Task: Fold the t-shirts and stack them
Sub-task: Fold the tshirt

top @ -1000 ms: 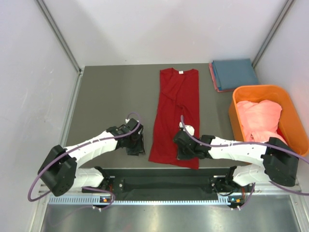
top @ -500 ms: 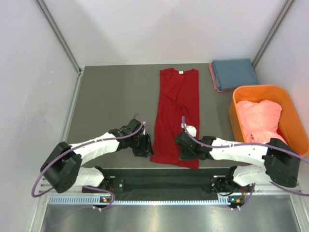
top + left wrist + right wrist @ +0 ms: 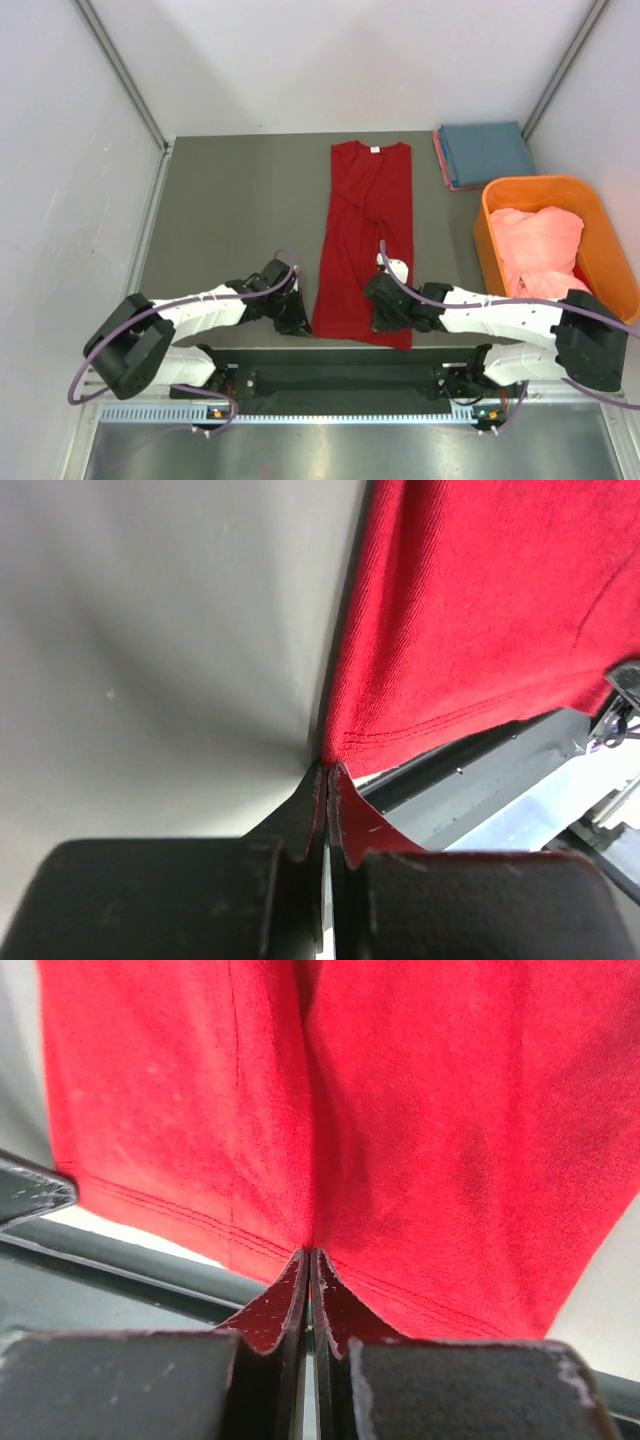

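The deep red t-shirt (image 3: 365,230) lies folded into a long strip down the middle of the table, its white neck label at the far end. My left gripper (image 3: 305,322) is shut at the shirt's near left hem corner (image 3: 345,742), its tips (image 3: 327,770) pinching the corner. My right gripper (image 3: 385,318) is shut on the near hem right of centre (image 3: 308,1253), with a crease rising from the pinch. A folded blue t-shirt (image 3: 487,150) lies on a salmon-pink one (image 3: 440,160) at the far right. Another salmon-pink shirt (image 3: 540,245) lies crumpled in the tub.
The orange plastic tub (image 3: 592,200) stands at the right edge of the table. The grey table (image 3: 230,210) ends at a black front rail just below the shirt's hem (image 3: 480,780). White walls stand on the left, far and right sides.
My left gripper has moved right and nearer, from beside the shirt to its near left hem corner. My right gripper has stayed at the near hem, shifting only slightly.
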Robot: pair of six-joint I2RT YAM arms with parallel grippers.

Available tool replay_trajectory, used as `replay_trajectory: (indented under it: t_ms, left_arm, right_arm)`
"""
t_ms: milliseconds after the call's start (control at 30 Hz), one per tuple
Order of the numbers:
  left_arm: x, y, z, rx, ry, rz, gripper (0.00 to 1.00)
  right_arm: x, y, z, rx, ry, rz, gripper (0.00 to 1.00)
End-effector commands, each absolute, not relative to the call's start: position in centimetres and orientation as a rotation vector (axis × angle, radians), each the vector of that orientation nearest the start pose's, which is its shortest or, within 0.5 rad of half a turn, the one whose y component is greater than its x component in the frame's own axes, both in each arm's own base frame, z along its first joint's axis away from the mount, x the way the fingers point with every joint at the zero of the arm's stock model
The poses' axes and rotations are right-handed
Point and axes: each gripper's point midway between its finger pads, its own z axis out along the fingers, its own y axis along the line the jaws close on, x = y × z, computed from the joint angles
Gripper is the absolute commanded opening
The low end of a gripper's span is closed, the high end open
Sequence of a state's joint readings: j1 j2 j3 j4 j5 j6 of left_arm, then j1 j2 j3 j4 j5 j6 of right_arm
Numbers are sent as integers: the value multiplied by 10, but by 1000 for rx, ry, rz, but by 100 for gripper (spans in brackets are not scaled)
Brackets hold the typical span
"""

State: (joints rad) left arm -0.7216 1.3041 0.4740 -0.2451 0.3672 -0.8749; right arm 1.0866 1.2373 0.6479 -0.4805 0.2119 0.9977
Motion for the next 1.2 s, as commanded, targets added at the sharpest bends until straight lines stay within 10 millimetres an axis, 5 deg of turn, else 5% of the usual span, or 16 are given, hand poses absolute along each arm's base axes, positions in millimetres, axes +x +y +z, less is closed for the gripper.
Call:
replay_trajectory:
  t_ms: [0,100,233,367,467,667,967,1167]
  left_arm:
    - [117,-228,10,-159,2914,-890,0]
    - [113,-226,8,-152,2935,-871,0]
    - [120,-219,19,-139,2921,-786,31]
    - [142,-217,52,-91,2851,-690,35]
    - [156,-230,78,-27,2770,-754,35]
    - [171,-272,113,88,2621,-995,32]
    - [166,-327,108,219,2562,-1135,29]
    - [164,-347,97,271,2555,-1141,29]
  right_arm:
    - [122,243,38,-84,2685,476,0]
    - [124,245,37,-100,2685,466,9]
    - [134,248,55,-128,2642,455,26]
    - [162,249,87,-130,2553,509,29]
    - [201,240,107,-131,2484,516,29]
    - [311,222,155,-119,2315,533,32]
    - [438,242,136,-185,2328,582,34]
    - [475,253,112,-240,2367,599,34]
